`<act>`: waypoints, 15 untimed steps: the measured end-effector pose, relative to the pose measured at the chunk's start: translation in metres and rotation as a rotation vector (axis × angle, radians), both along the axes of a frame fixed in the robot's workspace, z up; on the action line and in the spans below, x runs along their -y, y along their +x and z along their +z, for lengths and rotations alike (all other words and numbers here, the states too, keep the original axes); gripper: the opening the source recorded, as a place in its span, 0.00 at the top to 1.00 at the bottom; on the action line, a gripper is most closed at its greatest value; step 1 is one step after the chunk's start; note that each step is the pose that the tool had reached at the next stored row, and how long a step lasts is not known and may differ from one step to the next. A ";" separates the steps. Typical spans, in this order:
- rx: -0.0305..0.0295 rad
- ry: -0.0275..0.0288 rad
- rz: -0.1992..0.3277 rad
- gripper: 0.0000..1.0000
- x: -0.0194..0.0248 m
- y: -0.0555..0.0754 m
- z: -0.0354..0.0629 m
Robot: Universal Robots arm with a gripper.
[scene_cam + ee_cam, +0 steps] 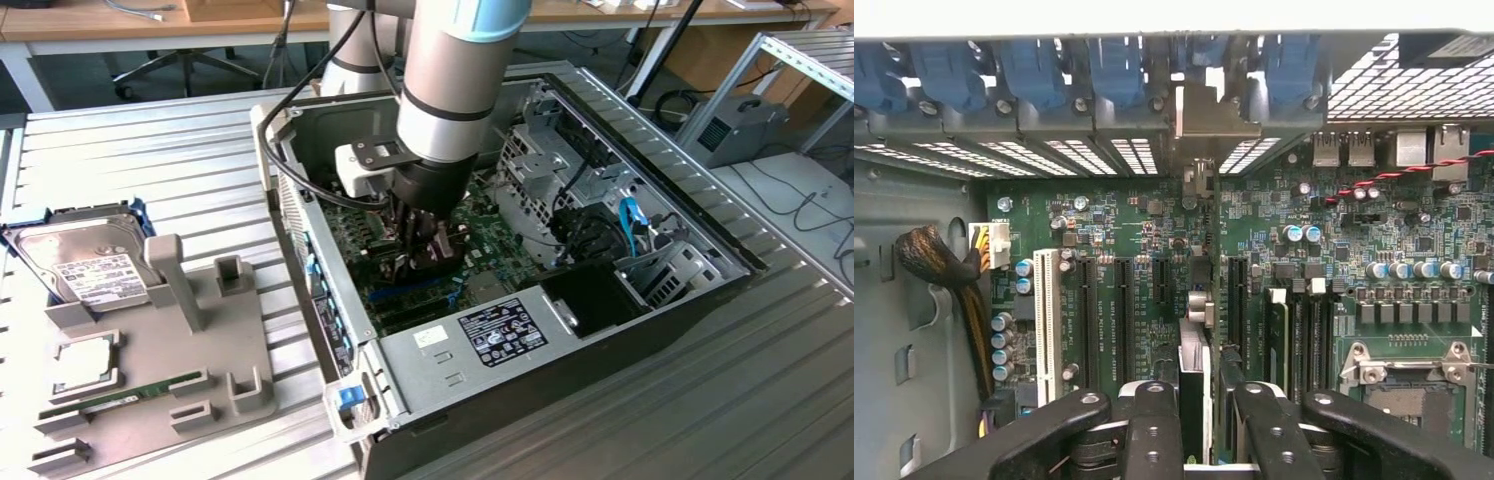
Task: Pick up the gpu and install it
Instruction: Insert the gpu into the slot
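The gpu shows edge-on in the wrist view as a thin upright card, and my gripper is shut on it between two black fingers. Its silver end bracket stands against the case's rear wall, among the blue slot latches. The card hangs over the green motherboard, in line with the black expansion slots; I cannot tell whether it is seated. In the exterior view my gripper reaches straight down inside the open computer case.
A grey fixture at the exterior view's left carries a hard drive, a processor and a RAM stick. Inside the case are a white slot, a cable bundle, the CPU socket and blue cables.
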State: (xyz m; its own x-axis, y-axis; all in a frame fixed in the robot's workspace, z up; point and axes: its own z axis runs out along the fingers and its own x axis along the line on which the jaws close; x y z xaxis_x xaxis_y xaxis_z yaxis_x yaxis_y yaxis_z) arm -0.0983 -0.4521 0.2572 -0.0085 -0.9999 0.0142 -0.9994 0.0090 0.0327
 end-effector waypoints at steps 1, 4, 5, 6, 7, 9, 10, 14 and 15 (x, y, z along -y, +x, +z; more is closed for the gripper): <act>0.0000 0.0000 0.000 0.74 0.0000 0.000 -0.0002; 0.0000 -0.0009 0.000 0.74 0.0000 0.000 -0.0011; 0.0000 -0.0011 0.000 0.74 0.0001 0.000 -0.0014; 0.0000 -0.0012 0.000 0.74 0.0001 0.000 -0.0018; -0.0001 -0.0013 0.000 0.74 0.0001 0.000 -0.0022; 0.0000 -0.0012 0.000 0.74 0.0001 0.000 -0.0030; -0.0001 -0.0013 0.000 0.74 0.0001 0.000 -0.0035; -0.0001 -0.0013 0.000 0.74 0.0001 0.000 -0.0059; -0.0001 -0.0014 0.000 0.74 0.0001 0.000 -0.0059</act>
State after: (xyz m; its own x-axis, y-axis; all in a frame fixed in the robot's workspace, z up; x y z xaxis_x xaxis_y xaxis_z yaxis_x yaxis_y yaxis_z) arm -0.0984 -0.4521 0.2512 -0.0084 -0.9998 0.0156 -0.9994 0.0090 0.0328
